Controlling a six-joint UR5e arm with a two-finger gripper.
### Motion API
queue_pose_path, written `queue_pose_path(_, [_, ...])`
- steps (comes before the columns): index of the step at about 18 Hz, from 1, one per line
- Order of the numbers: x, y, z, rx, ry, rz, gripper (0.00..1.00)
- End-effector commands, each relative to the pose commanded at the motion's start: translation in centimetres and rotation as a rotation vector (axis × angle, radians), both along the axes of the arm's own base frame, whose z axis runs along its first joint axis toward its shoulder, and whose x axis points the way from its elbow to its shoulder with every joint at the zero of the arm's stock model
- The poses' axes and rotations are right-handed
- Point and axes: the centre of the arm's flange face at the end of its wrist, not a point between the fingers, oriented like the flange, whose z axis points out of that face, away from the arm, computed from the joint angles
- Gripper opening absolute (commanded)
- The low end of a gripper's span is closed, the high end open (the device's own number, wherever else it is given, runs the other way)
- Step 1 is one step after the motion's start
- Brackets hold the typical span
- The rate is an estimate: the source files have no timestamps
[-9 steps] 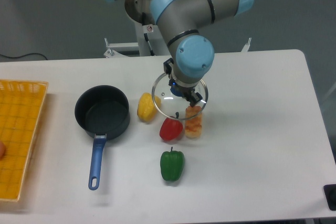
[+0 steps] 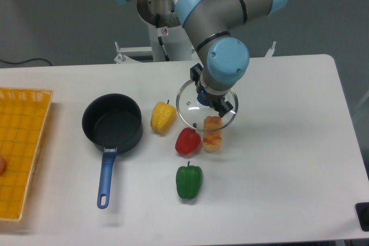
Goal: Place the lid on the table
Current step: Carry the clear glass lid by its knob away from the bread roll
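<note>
While only one fixed view is given, it shows enough: the gripper [image 2: 206,97] hangs under the arm's blue wrist joint and is clenched on the small blue knob of the lid [image 2: 192,106], so the lid is carried level in the air above the table [image 2: 288,142] rather than resting on anything. Holding it by the centre knob makes sense, since that keeps the glass disc balanced and leaves its metal rim free to meet the surface flat. The lid sits over the middle of the table, its near edge overlapping the orange-brown piece of bread and coming close above the red pepper [image 2: 187,141]; the yellow pepper [image 2: 163,117] lies just to its left and the green pepper [image 2: 188,181] farther toward the camera. The pot [image 2: 112,121] stands open and uncovered well to the left, its blue handle pointing toward the camera, with the tray [image 2: 23,148] at the far left edge. I judge the lid is lifted off and mid-transfer, not yet set down. Lowering it where it hangs would likely catch the bread or a pepper, so the bare white stretch on the right looks the safer landing spot.
</note>
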Motion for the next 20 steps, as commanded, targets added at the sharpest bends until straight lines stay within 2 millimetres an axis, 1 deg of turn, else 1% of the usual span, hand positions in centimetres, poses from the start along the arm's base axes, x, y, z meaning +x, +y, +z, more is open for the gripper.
queue_pose_path(3, [-1.4,-1.0,0.2,0.01,0.0,-0.007,0.55])
queue_pose_path(5, [-2.0,-1.5,-0.4,-0.022,0.005,-0.022,0.55])
queue_pose_path(7, [-2.9,-2.1,-1.4,-0.064,0.005,-0.034,0.55])
queue_pose_path(9, [-3.3,-2.2,-2.3,-0.074,-0.003,-0.041,0.55])
queue_pose_path(12, [-4.5,-2.2,-3.0,-0.06,0.026,-0.033,0.55])
queue_pose_path(20, [-8.1,-3.1,-5.4,-0.009,0.07,-0.072,0.55])
